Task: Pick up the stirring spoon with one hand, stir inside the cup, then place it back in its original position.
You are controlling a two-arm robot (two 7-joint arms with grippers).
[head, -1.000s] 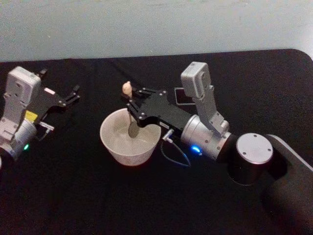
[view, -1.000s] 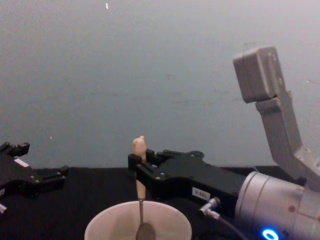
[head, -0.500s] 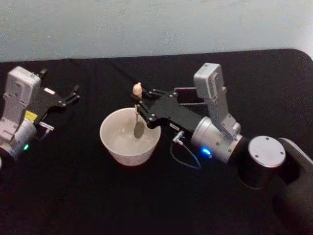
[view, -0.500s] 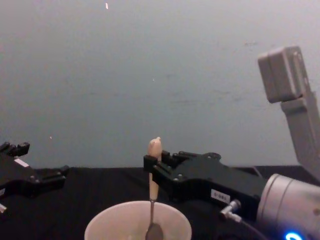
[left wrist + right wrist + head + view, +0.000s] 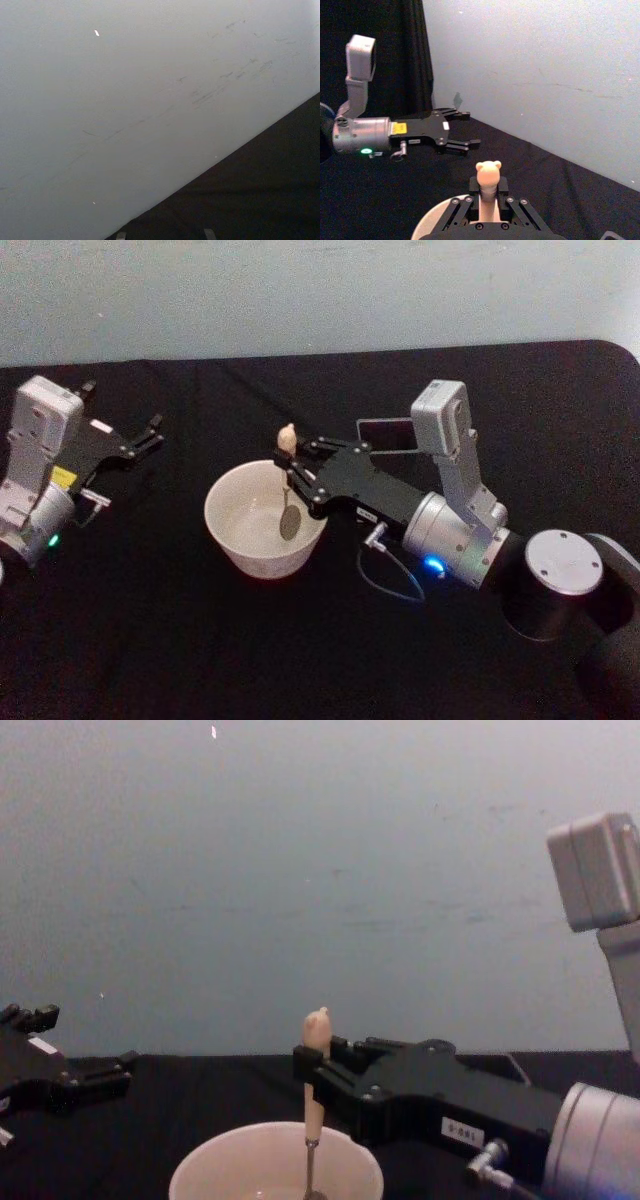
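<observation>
Right gripper (image 5: 290,462): black, flat, bolted with small silver screws (image 5: 521,201), small white label (image 5: 462,1130) on its side. Behind it a silver cylindrical wrist (image 5: 450,535) with a blue light (image 5: 432,565), a thin grey cable (image 5: 368,573) ending in a metal plug (image 5: 378,532), and a pale grey boxy camera (image 5: 442,415) on a grey bracket. Black joint topped by a round silver cap (image 5: 565,562). Left gripper (image 5: 150,437): same black build, yellow sticker (image 5: 62,477), green light (image 5: 52,540), grey camera box (image 5: 40,415), silver body.
</observation>
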